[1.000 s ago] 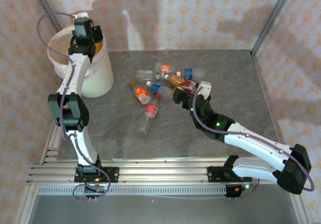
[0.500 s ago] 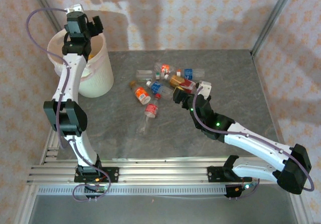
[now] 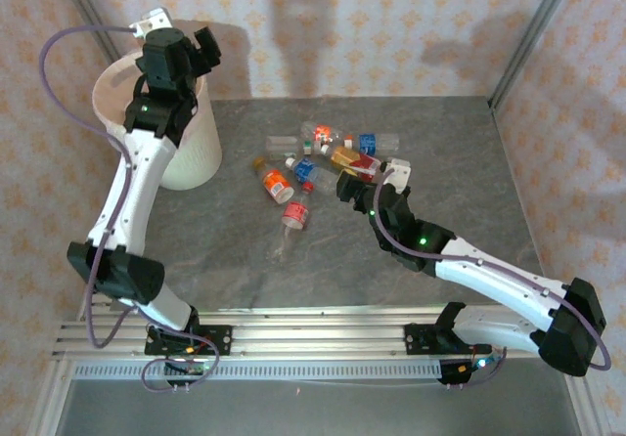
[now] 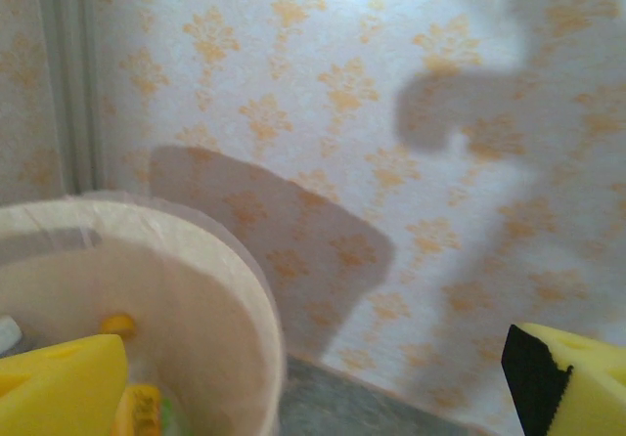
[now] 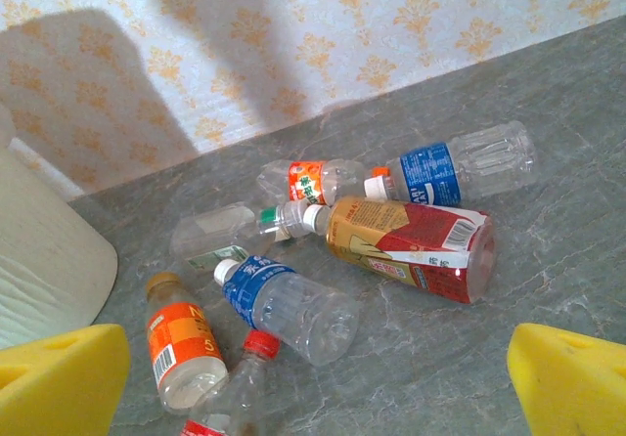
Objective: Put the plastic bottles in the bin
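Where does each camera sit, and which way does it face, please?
Top external: above and behind the robot, looking down on the table; left gripper at the bin, right gripper by the plastic bottles.
Left wrist: behind the left gripper, facing the wall over the bin's rim; yellow pads in the lower corners.
Right wrist: low over the table, facing the plastic bottles; yellow pads likewise.
Shared: all three show the bin.

Pale wallpaper (image 3: 391, 25) with orange floral motifs covers the back and side walls, and soft grey shadows (image 3: 284, 35) fall across it. The tabletop (image 3: 460, 162) is grey and marbled. Slanting metal posts (image 3: 533, 35) rise at its far corners, and aluminium rails (image 3: 313, 336) run along its near edge.
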